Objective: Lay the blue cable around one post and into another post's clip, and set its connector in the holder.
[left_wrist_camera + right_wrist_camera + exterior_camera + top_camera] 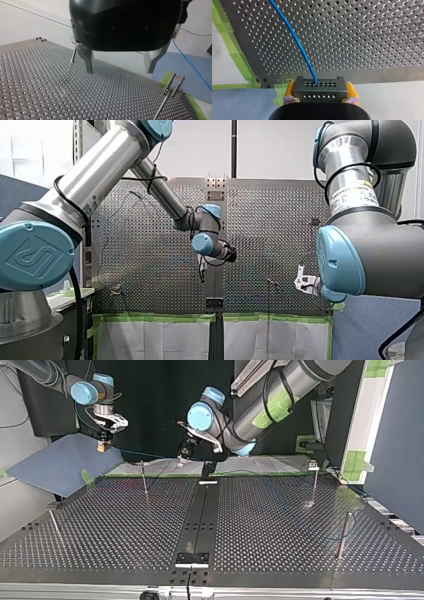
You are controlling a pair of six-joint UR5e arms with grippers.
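Your right gripper (320,92) clamps the black connector (319,86), blue cable (297,41) trailing loose. Your left gripper (119,69) hangs apart, empty; routing apparently not yet begun.

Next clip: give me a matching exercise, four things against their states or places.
1 left end effector
2 right end effector
3 blue cable
4 green tape

A runs from the connector across the table
B open, holding nothing
C lines the table's edge
D shut on the connector

Pairs: 1-B, 2-D, 3-A, 4-C
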